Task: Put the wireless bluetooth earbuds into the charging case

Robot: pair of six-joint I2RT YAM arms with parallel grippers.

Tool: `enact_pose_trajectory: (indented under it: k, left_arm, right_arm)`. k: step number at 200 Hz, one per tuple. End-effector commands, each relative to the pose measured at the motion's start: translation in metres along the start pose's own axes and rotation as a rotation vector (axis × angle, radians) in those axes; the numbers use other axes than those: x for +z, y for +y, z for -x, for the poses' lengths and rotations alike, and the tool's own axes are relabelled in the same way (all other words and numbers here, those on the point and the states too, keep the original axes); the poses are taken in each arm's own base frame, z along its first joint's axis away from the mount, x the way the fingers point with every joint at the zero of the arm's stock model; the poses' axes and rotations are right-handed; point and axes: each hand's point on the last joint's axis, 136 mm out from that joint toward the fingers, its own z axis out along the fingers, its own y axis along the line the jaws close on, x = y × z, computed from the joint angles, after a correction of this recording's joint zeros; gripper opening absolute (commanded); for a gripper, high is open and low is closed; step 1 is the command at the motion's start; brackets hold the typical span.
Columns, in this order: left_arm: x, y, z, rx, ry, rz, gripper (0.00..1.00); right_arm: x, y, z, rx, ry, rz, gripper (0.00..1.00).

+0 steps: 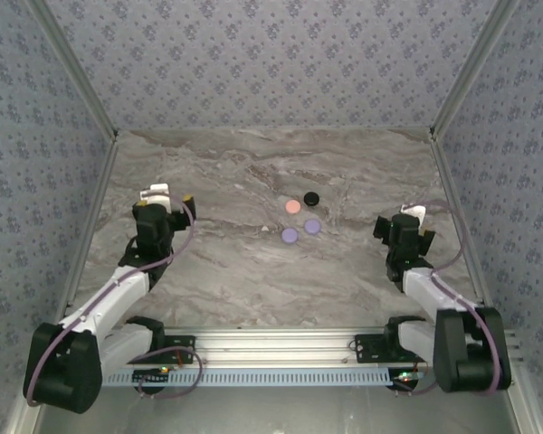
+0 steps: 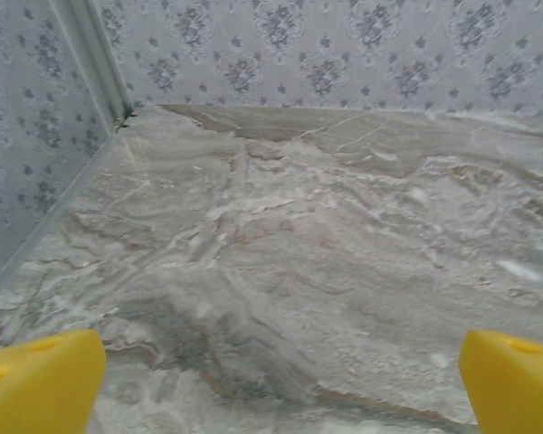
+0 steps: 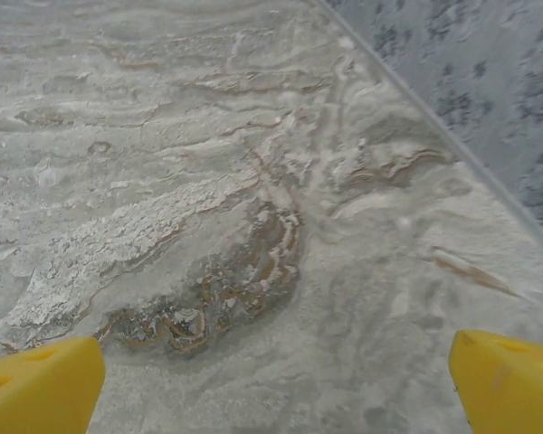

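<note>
Looks down on a grey-and-cream marbled stone tabletop (image 3: 163, 136), banded with pale streaks and crossed near the middle by a knot of brown veining (image 3: 253, 271). Shows the right gripper (image 3: 271, 389) spread wide, its two yellow wedge-shaped fingertips (image 3: 36, 384) poking in at the bottom left and bottom right corners, with bare stone between them. Catches, at top right, a blue-grey patterned wall (image 3: 489, 81), meeting the tabletop on a diagonal.

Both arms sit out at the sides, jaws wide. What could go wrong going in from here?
1. The black disc, pink disc and two lavender discs lie close together mid-table; jaws this wide reaching one may nudge a neighbour.
2. The left gripper and right gripper face bare table, so either approach starts without a close view of them.
</note>
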Motion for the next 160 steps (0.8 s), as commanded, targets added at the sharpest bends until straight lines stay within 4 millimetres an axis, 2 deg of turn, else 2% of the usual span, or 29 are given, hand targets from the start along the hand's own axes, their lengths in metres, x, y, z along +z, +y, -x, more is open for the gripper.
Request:
enact_pose_trajectory:
  k: [1, 17, 37, 52, 74, 103, 135, 153, 160]
  left_arm:
    - [-0.003, 0.007, 0.008, 0.044, -0.077, 0.004, 0.99]
    - [0.000, 0.013, -0.002, 0.068, -0.068, 0.020, 0.99]
    - [0.003, 0.018, -0.012, 0.075, -0.059, 0.017, 0.99]
    - [0.005, 0.020, -0.018, 0.072, -0.063, 0.009, 0.99]
    - [0.011, 0.023, -0.027, 0.084, -0.067, -0.003, 0.99]
    - [0.020, 0.021, -0.035, 0.096, -0.080, -0.037, 0.99]
    - [0.043, 0.011, -0.046, 0.062, -0.065, -0.119, 0.99]
    - [0.061, 0.006, -0.064, 0.072, -0.027, -0.138, 0.99]
    - [0.066, 0.007, -0.061, 0.064, -0.028, -0.134, 0.99]
  right_arm:
    - [0.006, 0.018, 0.046, 0.013, -0.201, 0.127, 1.00]
    - [0.010, 0.018, 0.047, 0.018, -0.207, 0.160, 1.00]
    - [0.022, 0.016, 0.038, 0.044, -0.189, 0.174, 1.00]
    - [0.023, 0.029, 0.038, -0.001, -0.171, 0.229, 1.00]
    - [0.033, 0.042, 0.026, -0.032, -0.163, 0.282, 1.00]
    - [0.038, 0.056, 0.026, -0.084, -0.106, 0.323, 1.00]
    - [0.039, 0.058, 0.026, -0.098, -0.103, 0.317, 1.00]
    - [0.039, 0.058, 0.027, -0.099, -0.105, 0.315, 1.00]
    - [0.039, 0.058, 0.026, -0.100, -0.103, 0.315, 1.00]
